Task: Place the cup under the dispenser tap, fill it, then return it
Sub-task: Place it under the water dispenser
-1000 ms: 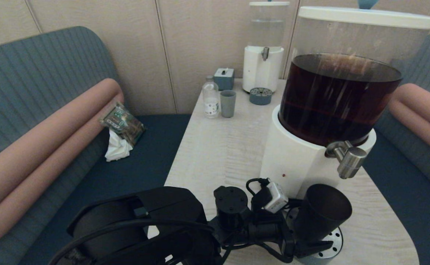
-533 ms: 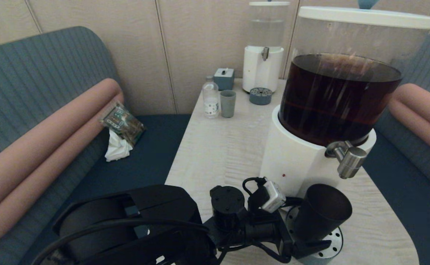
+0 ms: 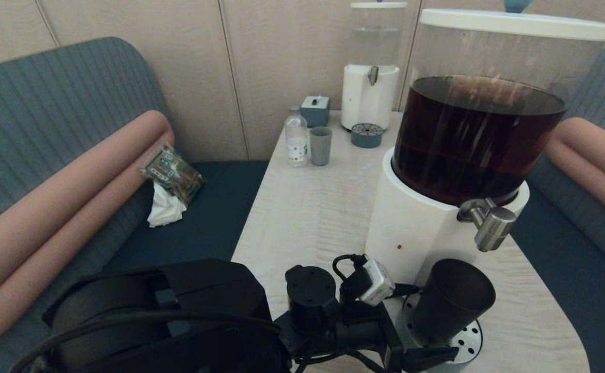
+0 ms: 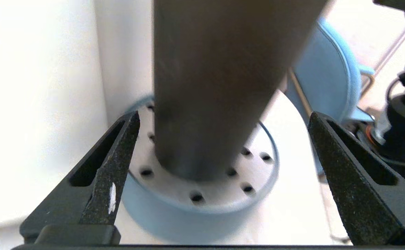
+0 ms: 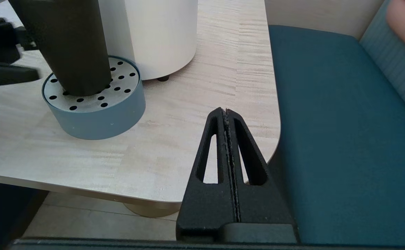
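Note:
The black cup [image 3: 452,303] stands upright on the round perforated drip tray [image 3: 465,336], below and in front of the steel dispenser tap [image 3: 491,225] of the big white-based dispenser [image 3: 411,228] holding dark liquid. My left gripper [image 3: 420,322] is open at the cup's left. Its fingers [image 4: 119,156] are spread wide to either side of the cup [image 4: 216,86] and touch nothing. The cup's inside looks dark and I cannot see a liquid level. My right gripper [image 5: 225,110] is shut and empty, low off the table's near right corner, right of the tray [image 5: 98,111].
At the table's far end stand a smaller clear-liquid dispenser [image 3: 369,98], its own drip tray [image 3: 367,135], a pale grey-green cup [image 3: 320,146], a small bottle [image 3: 296,137] and a grey box [image 3: 315,110]. Sofas flank the table; a packet [image 3: 172,173] lies on the left seat.
My left arm has drawn back down and to the left, away from the cup. The cup stays on the tray. The right gripper shows no movement.

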Motion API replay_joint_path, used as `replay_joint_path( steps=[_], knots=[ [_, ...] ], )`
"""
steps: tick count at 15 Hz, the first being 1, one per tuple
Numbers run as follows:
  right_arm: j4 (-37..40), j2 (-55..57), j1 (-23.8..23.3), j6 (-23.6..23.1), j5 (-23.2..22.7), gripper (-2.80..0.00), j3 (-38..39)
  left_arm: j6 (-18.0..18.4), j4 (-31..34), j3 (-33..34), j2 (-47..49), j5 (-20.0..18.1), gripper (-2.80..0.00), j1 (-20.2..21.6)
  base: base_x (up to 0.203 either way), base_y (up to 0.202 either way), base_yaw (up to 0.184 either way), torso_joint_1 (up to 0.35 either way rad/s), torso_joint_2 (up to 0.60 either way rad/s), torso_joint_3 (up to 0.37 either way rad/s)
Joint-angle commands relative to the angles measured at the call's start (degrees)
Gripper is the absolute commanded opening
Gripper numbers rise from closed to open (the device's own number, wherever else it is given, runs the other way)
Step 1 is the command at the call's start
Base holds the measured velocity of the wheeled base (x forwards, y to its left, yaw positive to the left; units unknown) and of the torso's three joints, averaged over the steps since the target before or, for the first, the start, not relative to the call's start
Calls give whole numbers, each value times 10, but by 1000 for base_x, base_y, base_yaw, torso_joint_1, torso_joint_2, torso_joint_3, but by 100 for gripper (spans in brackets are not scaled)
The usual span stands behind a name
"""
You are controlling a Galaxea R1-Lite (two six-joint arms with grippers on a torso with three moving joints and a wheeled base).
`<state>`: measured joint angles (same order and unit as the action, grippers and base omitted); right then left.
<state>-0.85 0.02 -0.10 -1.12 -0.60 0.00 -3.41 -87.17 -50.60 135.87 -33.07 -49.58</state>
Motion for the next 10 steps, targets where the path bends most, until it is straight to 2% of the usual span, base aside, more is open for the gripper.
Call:
replay_joint_path(
  steps=[1, 10],
  knots=[
    [0, 0, 0, 0, 0, -280, 2, 0, -5, 30, -29, -2, 0, 0, 0, 0, 0, 0, 0, 0],
    [0, 0, 0, 0, 0, -280, 2, 5, -5, 111, -87, -2, 0, 2, 0, 0, 0, 0, 0, 0]
  ],
)
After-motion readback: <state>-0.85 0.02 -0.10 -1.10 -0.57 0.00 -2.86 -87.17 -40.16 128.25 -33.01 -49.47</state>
